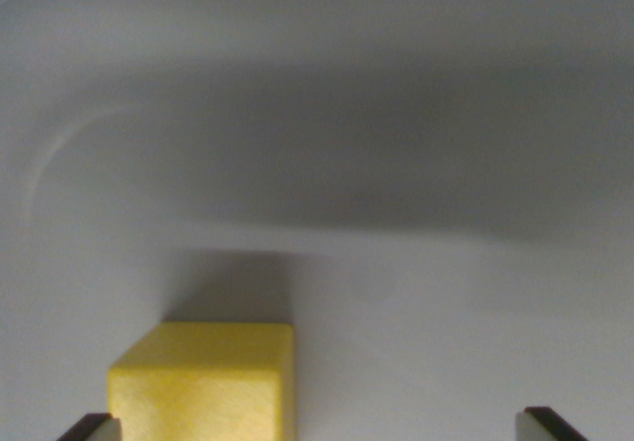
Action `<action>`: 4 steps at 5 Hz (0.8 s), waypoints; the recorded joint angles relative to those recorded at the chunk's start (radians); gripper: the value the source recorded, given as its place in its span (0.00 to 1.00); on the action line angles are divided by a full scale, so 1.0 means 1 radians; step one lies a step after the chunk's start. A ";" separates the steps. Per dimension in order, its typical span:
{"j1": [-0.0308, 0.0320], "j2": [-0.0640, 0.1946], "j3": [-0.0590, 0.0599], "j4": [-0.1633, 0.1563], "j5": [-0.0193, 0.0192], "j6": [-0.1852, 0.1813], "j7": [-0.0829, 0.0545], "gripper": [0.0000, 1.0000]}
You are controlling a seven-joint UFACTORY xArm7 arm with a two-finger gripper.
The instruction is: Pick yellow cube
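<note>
The yellow cube (208,382) sits on a pale grey surface at the bottom of the wrist view, left of centre. My gripper (317,429) is open around it. Only the two dark fingertips show, at the bottom edge. The left fingertip (91,427) is right beside the cube's left face, touching or nearly so. Well off to the cube's right stands the other fingertip (547,424), with a wide gap of bare surface between it and the cube.
A broad dark shadow (396,154) lies across the surface beyond the cube. A faint curved mark (59,149) shows at the upper left.
</note>
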 joint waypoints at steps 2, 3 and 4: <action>0.0098 0.023 0.007 -0.010 -0.0017 -0.034 0.013 0.00; 0.0184 0.044 0.013 -0.019 -0.0032 -0.065 0.024 0.00; 0.0184 0.044 0.013 -0.019 -0.0032 -0.065 0.024 0.00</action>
